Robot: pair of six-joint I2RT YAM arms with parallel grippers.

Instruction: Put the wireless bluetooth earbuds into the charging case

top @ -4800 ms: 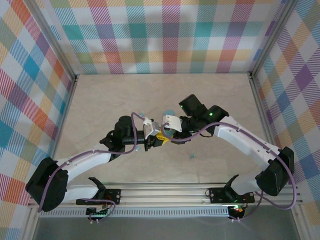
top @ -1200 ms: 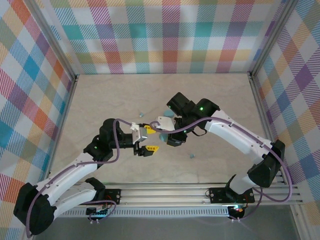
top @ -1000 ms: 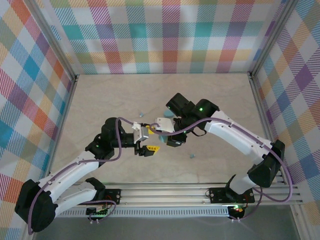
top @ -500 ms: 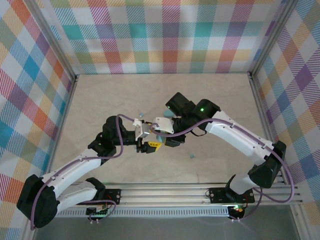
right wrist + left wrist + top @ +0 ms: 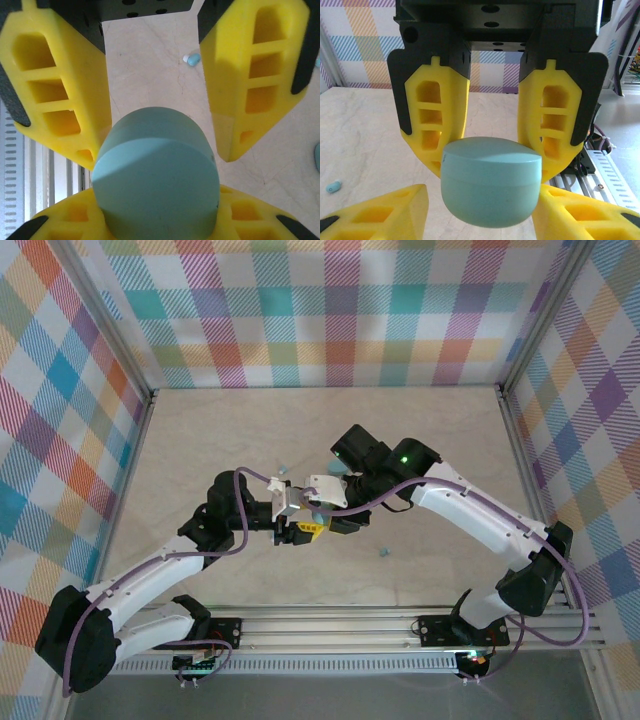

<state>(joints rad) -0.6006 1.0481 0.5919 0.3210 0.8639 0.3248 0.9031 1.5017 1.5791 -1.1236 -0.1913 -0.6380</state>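
A closed, rounded teal charging case (image 5: 490, 182) (image 5: 157, 175) hangs above the table. My right gripper (image 5: 157, 212) (image 5: 326, 518) is shut on it. My left gripper (image 5: 482, 200) (image 5: 302, 531) faces it head-on, its jaws either side of the case. One of its fingers touches the case and the other stands a sliver off. Tiny pale teal earbuds lie loose on the table: one earbud (image 5: 333, 186) in the left wrist view, another earbud (image 5: 192, 59) in the right wrist view, and further earbuds (image 5: 383, 553) (image 5: 281, 468) in the top view.
A teal rounded object (image 5: 338, 468) peeks out from behind the right arm. The pale marble-look tabletop (image 5: 200, 440) is bounded by plaid walls. An aluminium rail (image 5: 330, 625) carries the arm bases at the near edge.
My left gripper has moved right and up to the case held by the right gripper, and its jaws have opened round it. The right arm has moved a little left and up.
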